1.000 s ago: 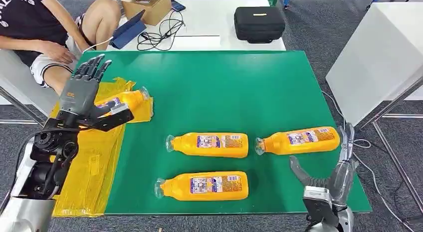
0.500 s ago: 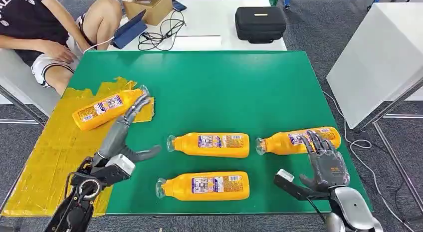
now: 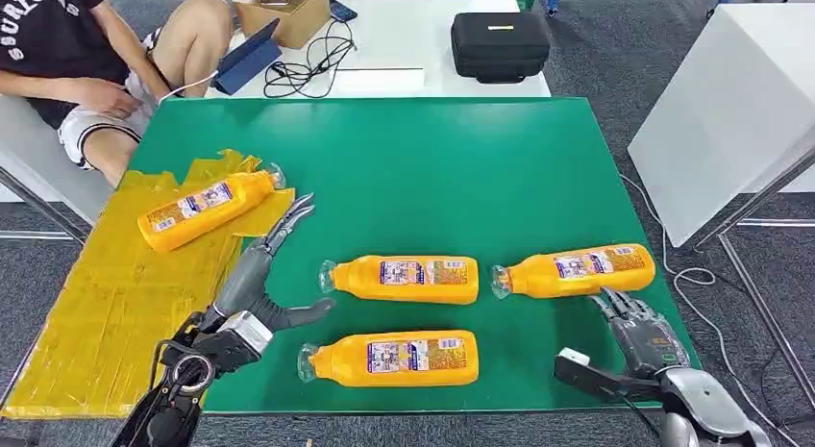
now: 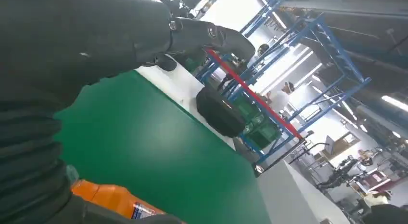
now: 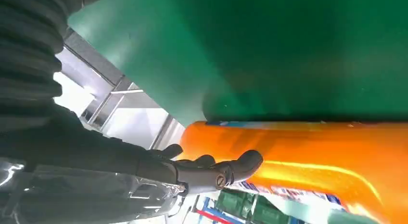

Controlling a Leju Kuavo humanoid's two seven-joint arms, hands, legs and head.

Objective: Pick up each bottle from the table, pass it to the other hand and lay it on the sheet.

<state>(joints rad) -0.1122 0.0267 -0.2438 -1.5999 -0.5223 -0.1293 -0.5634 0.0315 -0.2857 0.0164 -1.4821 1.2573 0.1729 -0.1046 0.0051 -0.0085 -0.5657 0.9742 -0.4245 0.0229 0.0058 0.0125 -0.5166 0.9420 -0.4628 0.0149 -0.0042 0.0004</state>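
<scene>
My right hand (image 3: 642,339) hovers open and empty, fingers spread just short of the rightmost bottle (image 3: 574,270), which lies flat on the green table (image 3: 452,168). My left hand (image 3: 252,282) is open too, beside the yellow sheet (image 3: 115,303).

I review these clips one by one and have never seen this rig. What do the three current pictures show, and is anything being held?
It is a humanoid robot with two arms. The head view looks down from its body; the other two come from cameras at its wrists, so they look turned. On the green table lie three orange bottles: a middle bottle, a near bottle and a right bottle. A fourth bottle already lies on the yellow sheet. The left robot hand is open and holds nothing. The right robot hand is open beside the right bottle, not gripping it.
</scene>
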